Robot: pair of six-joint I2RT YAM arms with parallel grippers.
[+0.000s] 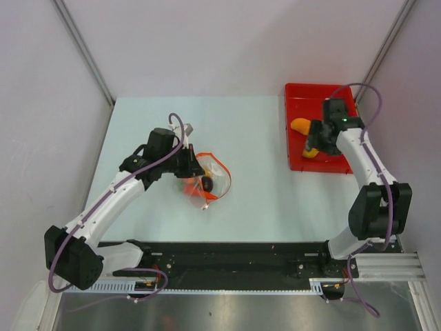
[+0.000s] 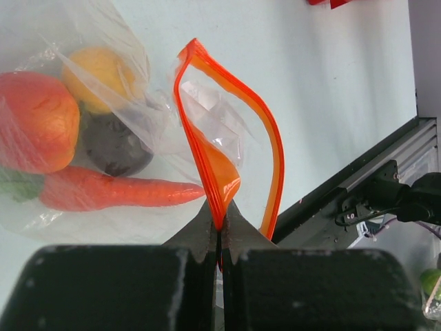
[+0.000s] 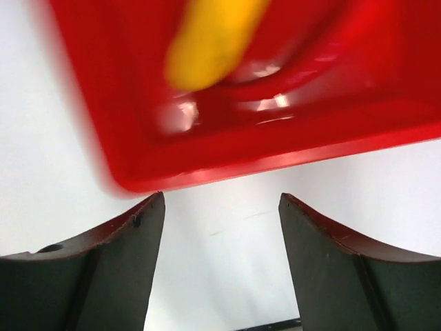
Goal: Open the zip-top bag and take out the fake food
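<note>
Left gripper: jaws closed, pinching the orange-red zip strip of the small clear crinkly zip-top bag. The bag lies on the pale tabletop just ahead of that gripper, with its mouth gaping in a loop.

Fake food left inside:
- orange plastic carrot, tip toward the mouth
- dark round piece
- peach-red round fruit
- yellow oval

Risks as I read it:
- Your pinch is thin, on the strip only. A hard lift or tug could slip it, and the mouth would fall flat.
- Tilt the bag too far and the round pieces could roll off across the table.
- A finger going in may snag the loose film instead of the carrot.

Right gripper: fingers spread wide, holding nothing, well apart from the bag, at the near rim of the red rectangular plastic tray. A yellow piece sits in the tray, blurred.
</note>
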